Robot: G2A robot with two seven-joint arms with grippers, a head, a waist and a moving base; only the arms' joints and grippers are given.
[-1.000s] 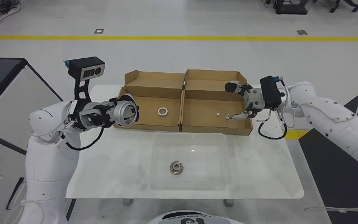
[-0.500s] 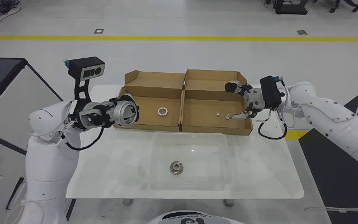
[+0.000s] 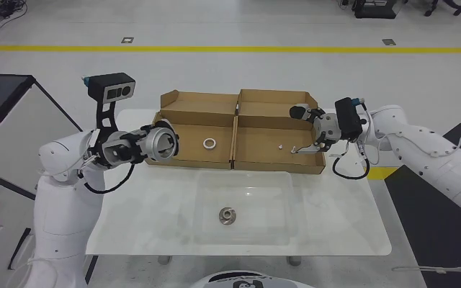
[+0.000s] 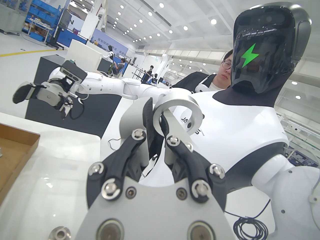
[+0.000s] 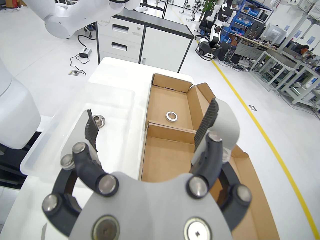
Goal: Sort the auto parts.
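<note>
My left gripper (image 3: 160,145) hovers at the left end of the cardboard box (image 3: 235,155), shut on a large silver ring (image 3: 165,146). The left wrist view has its pads clamping the wall of that ring (image 4: 175,106). A smaller silver ring (image 3: 209,143) lies in the box's left compartment, and two tiny parts (image 3: 293,150) lie in the right one. At the box's right end my right gripper (image 3: 306,131) stands open with nothing in it; its own view has its fingers (image 5: 207,121) spread above the box. A flanged metal part (image 3: 227,214) lies in the clear tray (image 3: 209,189).
The box's flaps (image 3: 274,97) stand up along its far side. The clear tray (image 5: 45,138) sits in front of the box on the white table (image 3: 346,216), with bare table on both sides of it. A black camera bracket (image 3: 109,90) rises from my left wrist.
</note>
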